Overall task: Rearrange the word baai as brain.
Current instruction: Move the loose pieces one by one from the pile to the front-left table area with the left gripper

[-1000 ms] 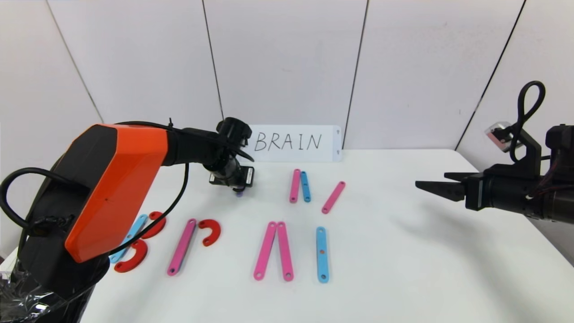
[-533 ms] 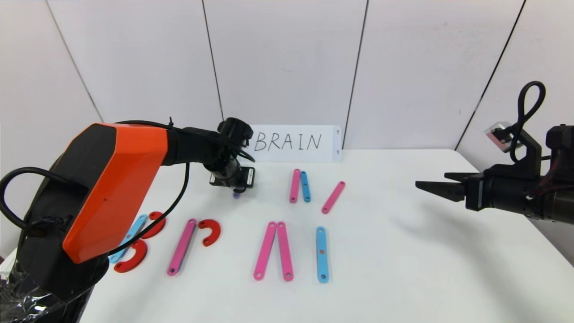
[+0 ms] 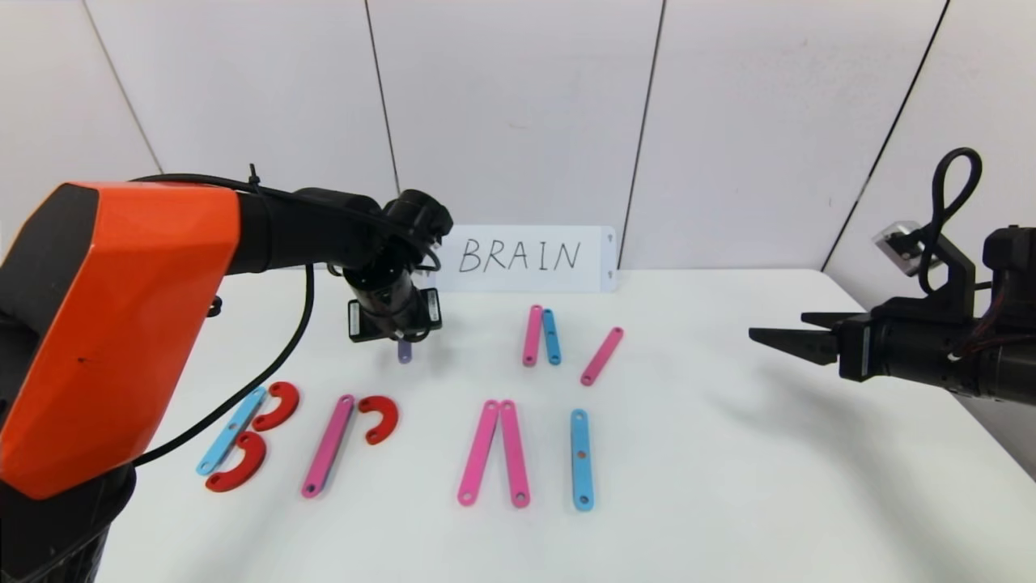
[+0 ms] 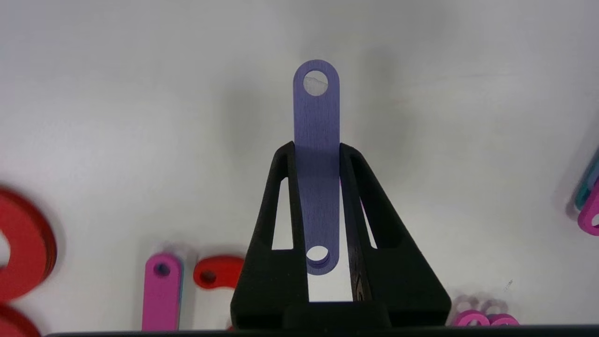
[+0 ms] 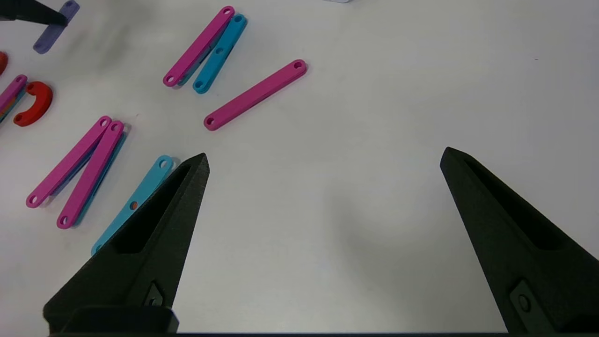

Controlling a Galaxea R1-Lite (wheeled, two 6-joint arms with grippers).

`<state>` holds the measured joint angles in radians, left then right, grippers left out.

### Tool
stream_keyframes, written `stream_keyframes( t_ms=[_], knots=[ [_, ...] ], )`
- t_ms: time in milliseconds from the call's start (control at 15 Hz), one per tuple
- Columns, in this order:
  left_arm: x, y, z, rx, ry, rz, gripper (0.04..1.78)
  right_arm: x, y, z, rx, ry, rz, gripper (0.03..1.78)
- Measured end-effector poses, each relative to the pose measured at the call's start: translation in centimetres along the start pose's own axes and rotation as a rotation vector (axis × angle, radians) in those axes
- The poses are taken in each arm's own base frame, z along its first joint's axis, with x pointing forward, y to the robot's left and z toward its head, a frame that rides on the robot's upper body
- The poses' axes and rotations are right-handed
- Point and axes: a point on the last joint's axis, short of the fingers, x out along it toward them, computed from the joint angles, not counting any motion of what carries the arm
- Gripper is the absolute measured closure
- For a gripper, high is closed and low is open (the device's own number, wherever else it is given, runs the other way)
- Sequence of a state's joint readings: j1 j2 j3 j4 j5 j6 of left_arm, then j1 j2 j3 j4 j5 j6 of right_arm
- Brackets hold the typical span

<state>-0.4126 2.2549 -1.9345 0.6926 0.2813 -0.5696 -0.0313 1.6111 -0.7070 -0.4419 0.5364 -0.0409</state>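
The word lies along the table's front: a blue bar (image 3: 231,429) with two red curves (image 3: 278,405) (image 3: 239,465), a pink bar (image 3: 328,444) beside a red curve (image 3: 380,417), two pink bars (image 3: 494,452) leaning together, and a blue bar (image 3: 581,458). My left gripper (image 3: 401,342) hangs over the table behind the pink bar and red curve, shut on a short purple bar (image 3: 404,351). In the left wrist view that purple bar (image 4: 316,121) sticks out beyond the left gripper (image 4: 317,149). At the right, my right gripper (image 3: 781,325) (image 5: 325,154) hovers open and empty.
A white card (image 3: 526,257) with handwritten BRAIN stands at the back against the wall. In front of it lie a pink bar (image 3: 532,334) beside a blue bar (image 3: 551,336), and a slanted pink bar (image 3: 601,355). The table's right edge runs under the right arm.
My left gripper has closed on the purple bar and moved a little to the left with it, the arm rising. The right arm has not moved.
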Motion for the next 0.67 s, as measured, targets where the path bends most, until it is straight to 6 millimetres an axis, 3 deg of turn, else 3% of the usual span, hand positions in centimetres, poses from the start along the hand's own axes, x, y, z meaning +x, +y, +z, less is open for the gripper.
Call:
stream_keyframes(
  t_ms=[200,667],
  knots=[
    [-1.9,0.3,-2.3,-0.079,0.041,0.096,1.54,0.0,0.0,0.0,0.000,0.000,0.001,0.08],
    [-6.7,1.3,-6.8,-0.167,0.089,0.102,1.54,-0.1,0.1,0.0,0.002,0.000,0.002,0.08]
  ],
)
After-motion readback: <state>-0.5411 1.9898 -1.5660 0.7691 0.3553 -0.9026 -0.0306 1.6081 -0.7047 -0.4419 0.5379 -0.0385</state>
